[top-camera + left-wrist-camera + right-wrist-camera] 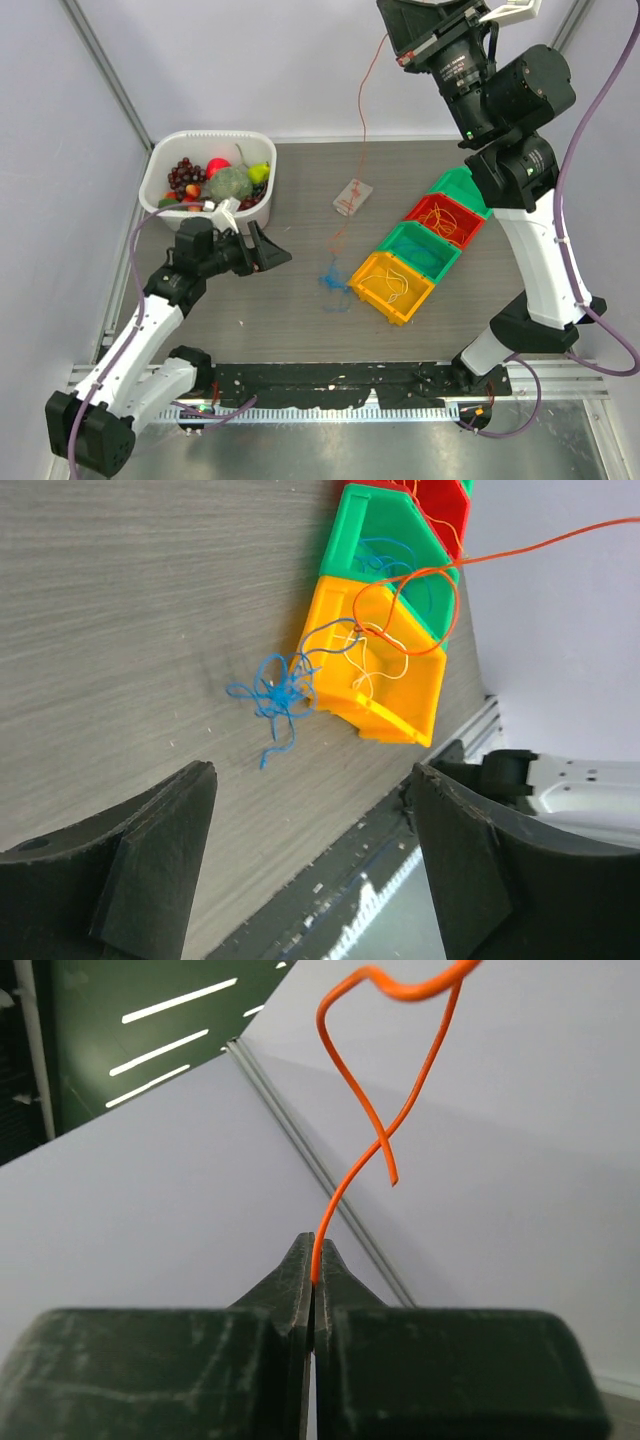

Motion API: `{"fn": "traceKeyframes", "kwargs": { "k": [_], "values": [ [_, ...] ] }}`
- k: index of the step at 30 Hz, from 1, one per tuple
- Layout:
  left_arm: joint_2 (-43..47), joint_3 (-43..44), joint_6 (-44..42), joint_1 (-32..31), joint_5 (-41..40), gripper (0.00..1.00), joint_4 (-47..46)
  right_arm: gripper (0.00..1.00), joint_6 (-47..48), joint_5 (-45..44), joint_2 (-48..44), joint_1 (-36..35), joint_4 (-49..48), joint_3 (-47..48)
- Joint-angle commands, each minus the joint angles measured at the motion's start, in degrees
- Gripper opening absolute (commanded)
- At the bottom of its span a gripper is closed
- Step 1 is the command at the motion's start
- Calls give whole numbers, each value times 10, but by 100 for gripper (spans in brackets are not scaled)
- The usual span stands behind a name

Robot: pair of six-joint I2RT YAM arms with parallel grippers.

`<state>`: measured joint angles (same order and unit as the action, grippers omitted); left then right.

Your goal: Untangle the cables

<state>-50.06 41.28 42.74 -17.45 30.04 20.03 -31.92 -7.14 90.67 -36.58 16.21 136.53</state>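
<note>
Right fingers [313, 1270], raised high and closest to the overhead view, are clenched on the end of the orange cable [345, 1185]. From there it hangs down in the air and passes a small white packet [352, 196]. It then runs on toward the yellow bin [395, 308].

Left fingers [264, 247] are spread wide and hold nothing. They hover low over the surface, pointed at the bin row.

Beside the yellow bin the orange cable makes a loop in the air, clear of the bin walls. There it meets the blue cable [278, 692], which hangs from it bunched in a knot in the air just beside the bin.

The step in hand looks like freeing orange from blue. It probably goes best if the left fingers close on the blue knot itself, away from the bin wall, and hold it. The right side can then draw upward slowly.

The loop may snag the bin's edge and drag the bin, so a pull angled away from the bin seems safer than a straight lift.
</note>
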Motion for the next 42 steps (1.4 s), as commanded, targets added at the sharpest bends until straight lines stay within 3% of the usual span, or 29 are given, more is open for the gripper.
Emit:
{"fn": "traceKeyframes", "kwargs": {
  "k": [1,6,11,13,16,20,21,22,24,25,26,32,39,42],
  "values": [
    [-6,-60,-76,-49,-61,86,-174,1,-85,16,-9,-1,-96,-3],
    [-127,-127,-108,-111,-103,91,-429,1,-127,15,9,-1,-82,24],
    [-322,-106,-86,-134,-37,88,-592,1,-172,14,9,0,-76,18],
    [-370,-98,-45,-139,-26,88,-694,1,-183,14,10,0,-68,21],
    [-436,-64,-5,-153,18,86,-759,1,-195,14,6,0,-56,18],
    [-528,-43,95,-166,84,61,-874,1,-195,12,0,0,-49,16],
    [-545,-45,121,-166,92,53,-909,1,-194,13,-1,0,-49,17],
    [-562,-51,145,-166,93,39,-931,1,-190,12,-1,-1,-50,21],
    [-577,-68,156,-166,85,12,-919,0,-177,11,0,0,-49,33],
    [-570,-78,147,-166,71,3,-894,1,-162,10,2,-1,-52,47],
    [-558,-89,128,-166,62,0,-859,1,-155,7,6,0,-54,56],
    [-421,-113,-24,-166,-25,0,-548,1,-97,-12,13,0,-94,108],
    [-351,-136,-61,-166,-38,0,-449,1,-63,-14,-1,0,-108,92],
    [-305,-118,-85,-166,-60,0,-363,1,-45,-17,-15,0,-108,58]
  ]
}}
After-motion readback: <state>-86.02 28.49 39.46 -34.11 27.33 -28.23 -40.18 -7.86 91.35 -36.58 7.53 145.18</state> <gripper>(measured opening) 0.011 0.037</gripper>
